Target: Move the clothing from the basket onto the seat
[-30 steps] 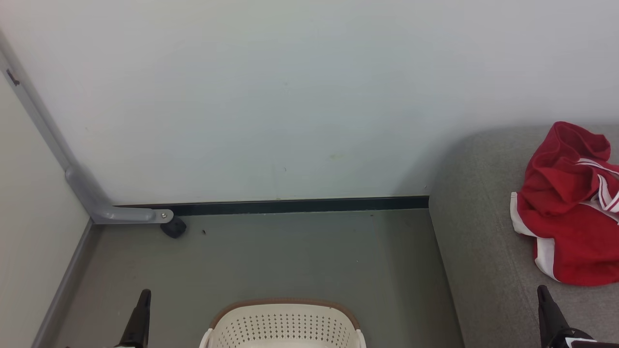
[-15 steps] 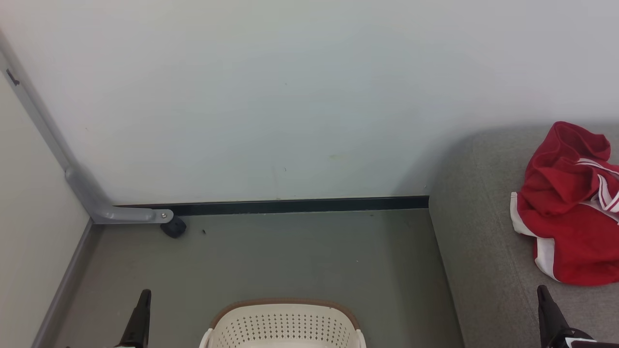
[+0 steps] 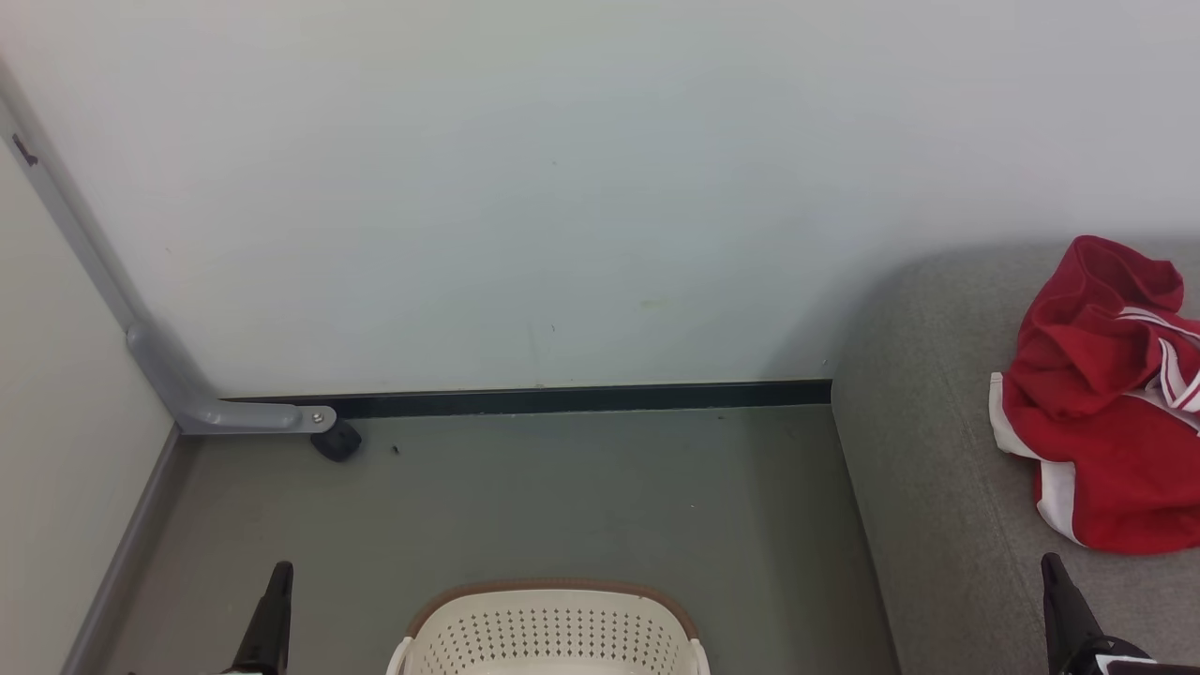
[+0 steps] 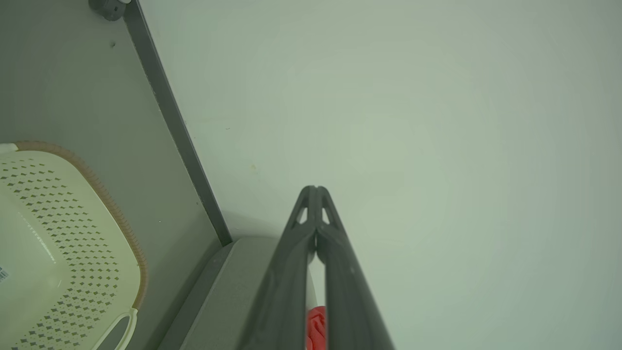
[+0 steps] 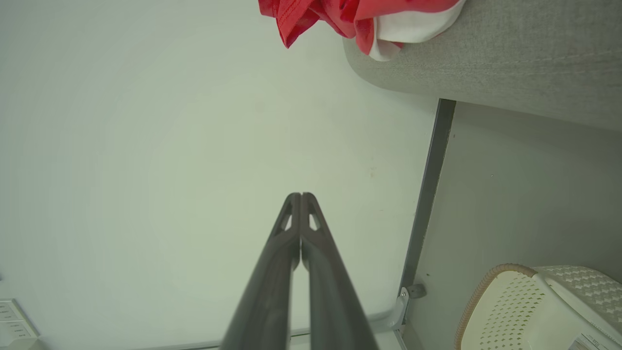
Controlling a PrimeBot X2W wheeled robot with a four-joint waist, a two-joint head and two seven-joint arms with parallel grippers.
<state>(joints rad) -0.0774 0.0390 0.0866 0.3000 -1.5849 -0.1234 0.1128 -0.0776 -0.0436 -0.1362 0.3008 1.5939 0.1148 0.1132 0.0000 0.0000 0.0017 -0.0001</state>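
The red clothing (image 3: 1106,394) with white edging lies crumpled on the grey seat (image 3: 928,450) at the right; it also hangs at the seat's corner (image 5: 359,19) in the right wrist view. The cream basket (image 3: 553,633) with a brown rim stands on the floor at the bottom centre, and what shows of its inside (image 4: 43,243) is bare. My left gripper (image 3: 279,569) rises at the lower left, shut on nothing, left of the basket. My right gripper (image 3: 1050,561) rises at the lower right over the seat, shut, just below the clothing.
A white wall (image 3: 562,187) with a dark baseboard (image 3: 581,398) closes the far side. A grey metal bracket with a black caster (image 3: 335,439) sits in the left corner. Bare grey floor (image 3: 562,497) lies between wall and basket.
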